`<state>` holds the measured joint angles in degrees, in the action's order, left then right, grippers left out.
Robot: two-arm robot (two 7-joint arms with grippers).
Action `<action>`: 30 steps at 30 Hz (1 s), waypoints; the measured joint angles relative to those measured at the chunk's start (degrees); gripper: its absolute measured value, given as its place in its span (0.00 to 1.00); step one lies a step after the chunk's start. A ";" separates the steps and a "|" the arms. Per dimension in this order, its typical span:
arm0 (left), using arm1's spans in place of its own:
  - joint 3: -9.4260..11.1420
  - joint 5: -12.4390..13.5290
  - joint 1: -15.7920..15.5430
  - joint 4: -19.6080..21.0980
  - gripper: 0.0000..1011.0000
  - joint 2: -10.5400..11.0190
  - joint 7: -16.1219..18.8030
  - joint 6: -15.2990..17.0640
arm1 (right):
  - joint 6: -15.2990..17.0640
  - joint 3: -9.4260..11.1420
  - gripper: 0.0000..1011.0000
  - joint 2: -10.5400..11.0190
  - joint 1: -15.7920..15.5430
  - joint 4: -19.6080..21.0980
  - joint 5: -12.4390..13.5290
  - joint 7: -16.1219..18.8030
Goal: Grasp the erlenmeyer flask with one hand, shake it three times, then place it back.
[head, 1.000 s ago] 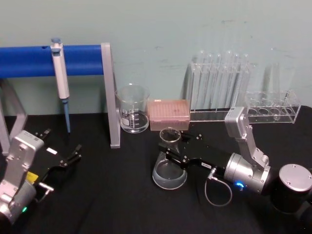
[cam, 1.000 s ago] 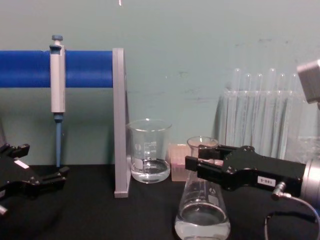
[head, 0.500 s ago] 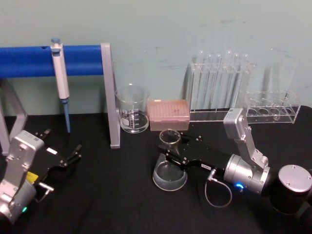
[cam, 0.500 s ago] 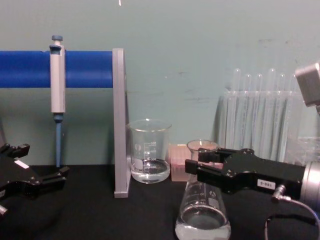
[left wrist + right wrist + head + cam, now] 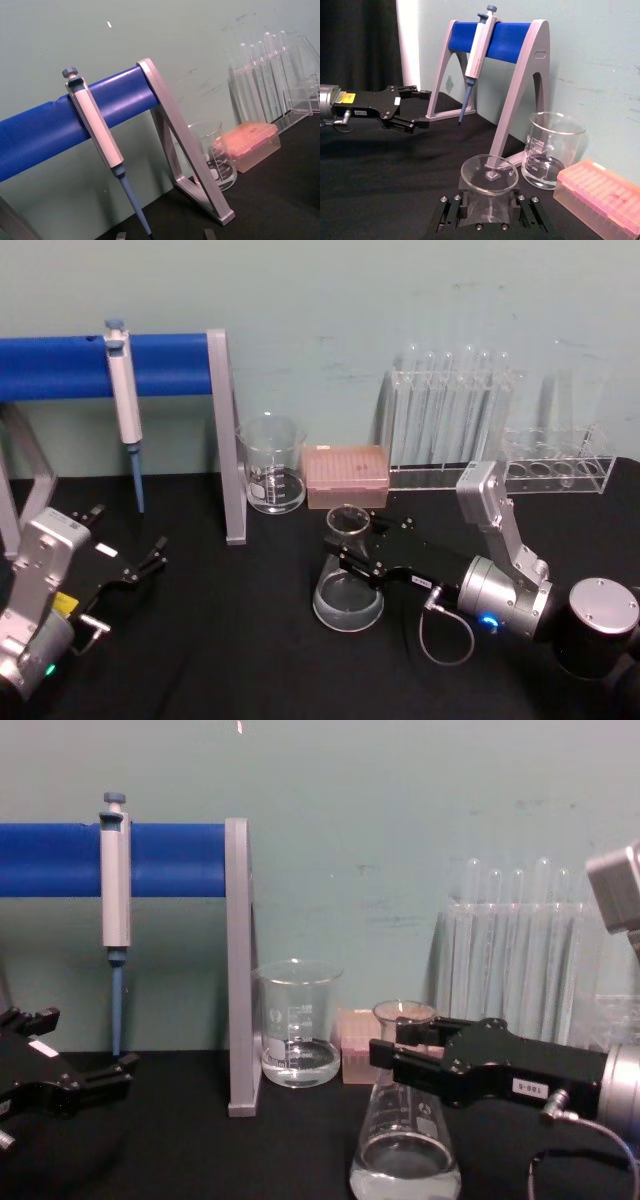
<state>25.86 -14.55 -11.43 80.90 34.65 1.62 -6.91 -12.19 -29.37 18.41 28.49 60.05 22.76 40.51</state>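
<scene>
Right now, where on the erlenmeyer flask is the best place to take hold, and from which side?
Grip the erlenmeyer flask at its narrow neck, coming in level from the robot's right. The cone widens below, so it cannot slip down. The right claw already straddles the neck there; the left claw sits parked far left.

Head above, chest low; shared beaker [image 5: 271, 462].

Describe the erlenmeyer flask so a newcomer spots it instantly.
Start at the blue-barred pipette stand, then move right past the beaker and pink tip box. In front of the box stands the erlenmeyer flask, its neck between the right gripper fingers. Unlike the straight-sided beaker, it is conical and narrow-necked.
</scene>
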 joint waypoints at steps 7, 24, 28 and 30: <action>0.00 0.00 0.00 0.00 0.99 0.00 0.00 0.00 | 0.01 0.01 0.45 0.03 -0.03 0.00 -0.02 0.04; 0.00 0.00 0.00 0.00 0.99 0.00 0.00 0.00 | 0.06 0.01 0.45 0.04 -0.03 -0.03 -0.06 0.12; 0.00 0.00 0.00 0.00 0.99 0.00 0.00 0.00 | 0.33 -0.13 0.55 0.07 -0.08 -0.15 -0.41 0.15; 0.00 0.00 0.00 0.00 0.99 0.00 0.00 0.00 | 0.33 -0.12 0.62 0.06 -0.08 -0.15 -0.40 0.16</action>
<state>25.86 -14.55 -11.43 80.90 34.65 1.62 -6.91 -11.86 -29.49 18.46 28.41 59.90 22.36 40.66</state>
